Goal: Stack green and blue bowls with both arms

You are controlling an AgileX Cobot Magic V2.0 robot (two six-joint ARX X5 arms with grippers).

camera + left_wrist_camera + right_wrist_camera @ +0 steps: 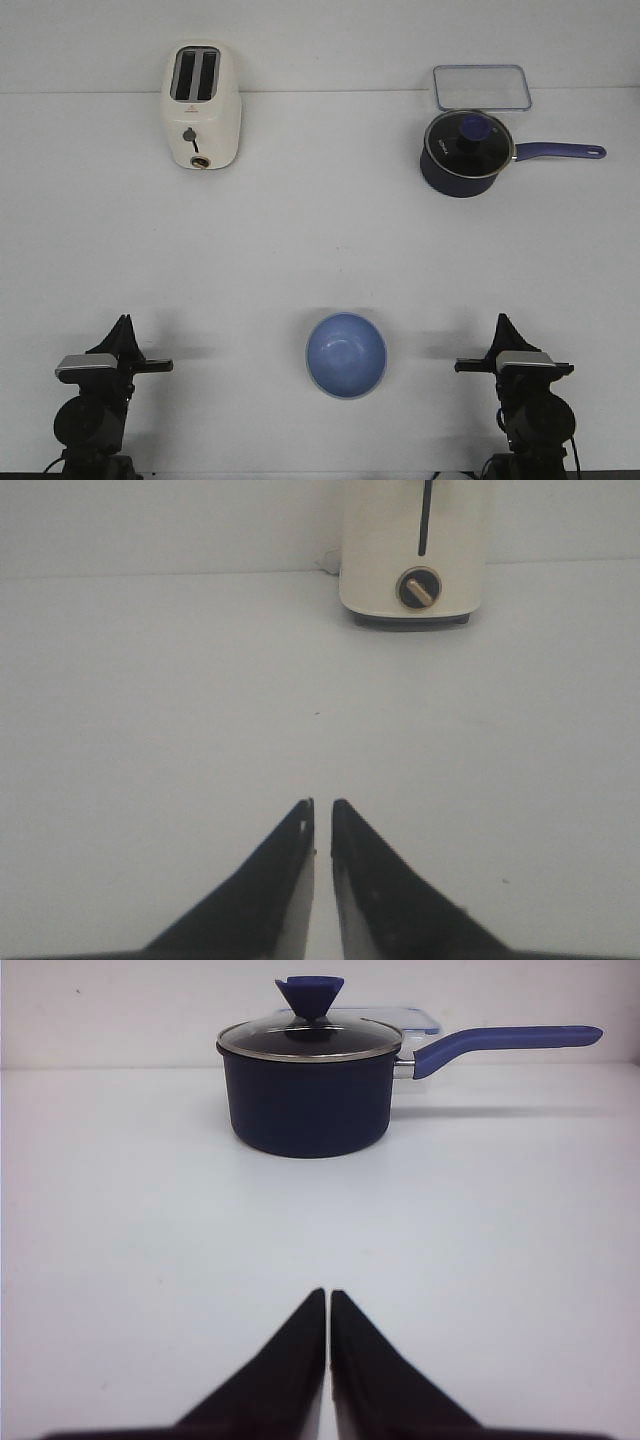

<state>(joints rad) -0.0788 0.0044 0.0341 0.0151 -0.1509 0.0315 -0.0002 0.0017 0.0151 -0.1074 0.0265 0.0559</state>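
Note:
The periwinkle blue bowl point(346, 355) sits upright on the white table, near the front edge and midway between my two arms. The sage green bowl does not show as a thing of its own in any view. My left gripper point(124, 322) rests at the front left, well to the left of the bowl. In the left wrist view point(322, 803) its jaws are nearly together with nothing between them. My right gripper point(501, 320) rests at the front right, well to the right of the bowl. In the right wrist view point(328, 1293) it is shut and empty.
A cream toaster point(201, 106) stands at the back left, also in the left wrist view point(412, 550). A dark navy saucepan point(463, 151) with glass lid and long handle stands at the back right, also in the right wrist view point(310, 1080). A clear lidded container point(481, 86) lies behind it.

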